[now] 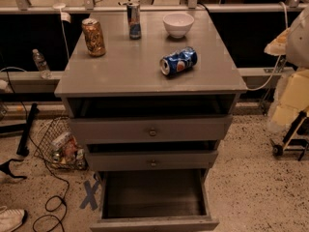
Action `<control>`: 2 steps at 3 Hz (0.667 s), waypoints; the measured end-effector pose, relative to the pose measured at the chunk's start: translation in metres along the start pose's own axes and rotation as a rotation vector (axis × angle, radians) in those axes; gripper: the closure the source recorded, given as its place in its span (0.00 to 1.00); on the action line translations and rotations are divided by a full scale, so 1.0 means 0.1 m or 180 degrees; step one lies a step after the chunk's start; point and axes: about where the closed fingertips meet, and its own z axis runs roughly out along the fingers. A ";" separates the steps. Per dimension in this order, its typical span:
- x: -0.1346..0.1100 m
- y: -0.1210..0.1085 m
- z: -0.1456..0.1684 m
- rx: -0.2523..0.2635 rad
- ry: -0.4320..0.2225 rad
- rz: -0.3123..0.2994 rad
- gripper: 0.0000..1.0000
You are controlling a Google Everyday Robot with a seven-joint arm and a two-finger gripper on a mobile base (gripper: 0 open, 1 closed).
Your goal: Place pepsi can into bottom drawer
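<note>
The pepsi can [178, 61] lies tipped on the worktop [125, 69], long axis near-left to far-right, left of the gripper [299, 35] at the right edge; it is not held.

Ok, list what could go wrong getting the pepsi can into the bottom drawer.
1. The pepsi can lies on its side on the cabinet top; a nudge could roll it off.
2. The white bowl stands just behind it and could be knocked.
3. The gripper is at the right edge, still away from the can, which it has yet to grasp; its approach cannot be judged.
</note>
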 end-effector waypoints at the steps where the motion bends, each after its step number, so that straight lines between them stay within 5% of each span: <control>1: 0.00 0.00 0.00 0.0000 0.0000 0.0000 0.00; 2: -0.29 -0.49 0.37 0.0083 -0.0188 -0.0503 0.00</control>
